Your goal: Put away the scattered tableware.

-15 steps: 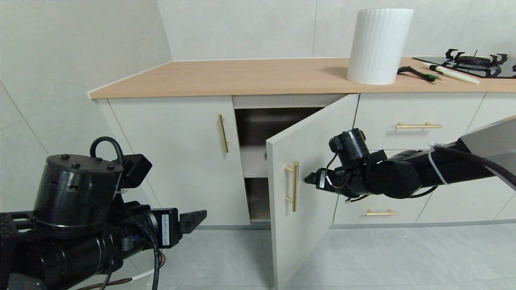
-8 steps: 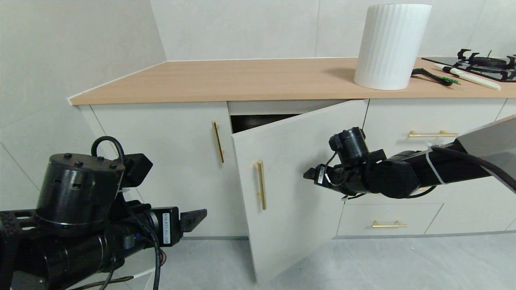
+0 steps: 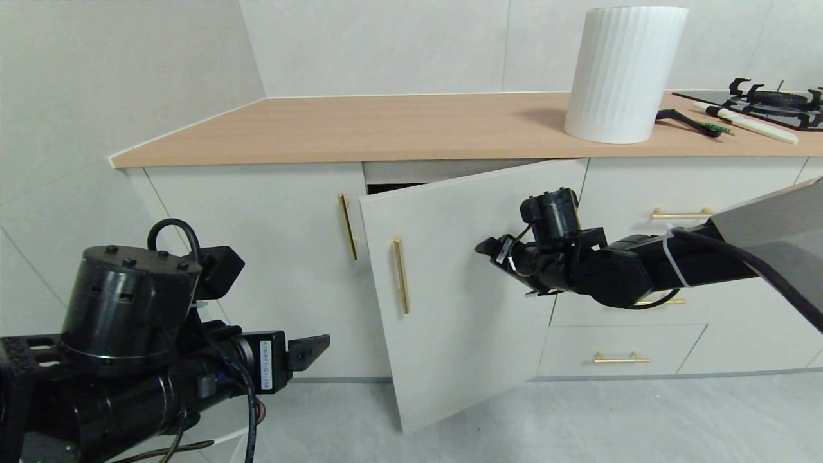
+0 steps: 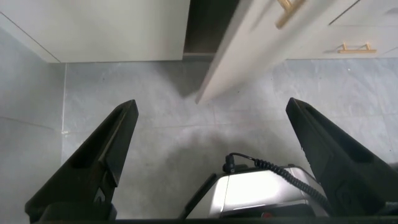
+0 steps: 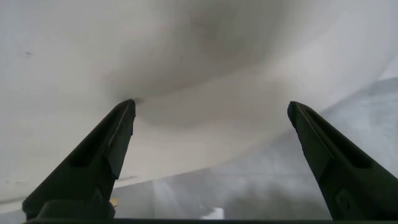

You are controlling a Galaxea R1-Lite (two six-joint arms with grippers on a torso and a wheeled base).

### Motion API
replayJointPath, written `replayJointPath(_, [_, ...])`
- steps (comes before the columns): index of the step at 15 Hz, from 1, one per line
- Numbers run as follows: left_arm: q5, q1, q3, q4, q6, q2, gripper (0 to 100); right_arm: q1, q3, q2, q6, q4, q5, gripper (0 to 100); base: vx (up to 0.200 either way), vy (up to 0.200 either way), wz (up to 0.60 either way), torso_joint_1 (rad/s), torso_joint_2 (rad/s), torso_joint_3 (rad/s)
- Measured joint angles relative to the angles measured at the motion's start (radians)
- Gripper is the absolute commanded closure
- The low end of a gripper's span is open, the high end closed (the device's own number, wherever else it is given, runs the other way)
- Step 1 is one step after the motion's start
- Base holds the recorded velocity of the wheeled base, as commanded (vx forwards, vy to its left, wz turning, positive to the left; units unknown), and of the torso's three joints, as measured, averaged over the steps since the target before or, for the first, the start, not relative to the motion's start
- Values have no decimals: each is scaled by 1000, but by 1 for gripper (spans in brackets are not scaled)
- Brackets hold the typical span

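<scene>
Right claw (image 3: 488, 247), spread empty at the nearly shut cabinet door (image 3: 463, 308), may skid off the panel, leaving it ajar.

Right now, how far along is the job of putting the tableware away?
Done: nothing I can confirm; the cabinet's inside is hidden. In hand: the right hand, open, is against the cabinet door, which stands slightly ajar; the left hand is open and empty. Left: a black brush and a white utensil lie on the countertop.
</scene>
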Motion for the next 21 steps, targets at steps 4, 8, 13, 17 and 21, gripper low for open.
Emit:
replayJointPath(4, [0,0,0,0,-2,4,0,-48,-63,61,46,-61,-11,0,0,0,0,0,0,0])
replayJointPath(8, [0,0,0,0,-4,9,0,-71,-125,118,50,-64,-89,0,0,0,0,0,0,0])
replayJointPath(13, [0,1,0,0,-4,15,0,-86,-189,181,49,-64,-156,0,0,0,0,0,0,0])
replayJointPath(17, [0,1,0,0,-4,18,0,-98,-219,212,46,-63,-180,0,0,0,0,0,0,0])
replayJointPath(21, [0,0,0,-1,-4,18,0,-102,-229,221,44,-63,-190,0,0,0,0,0,0,0])
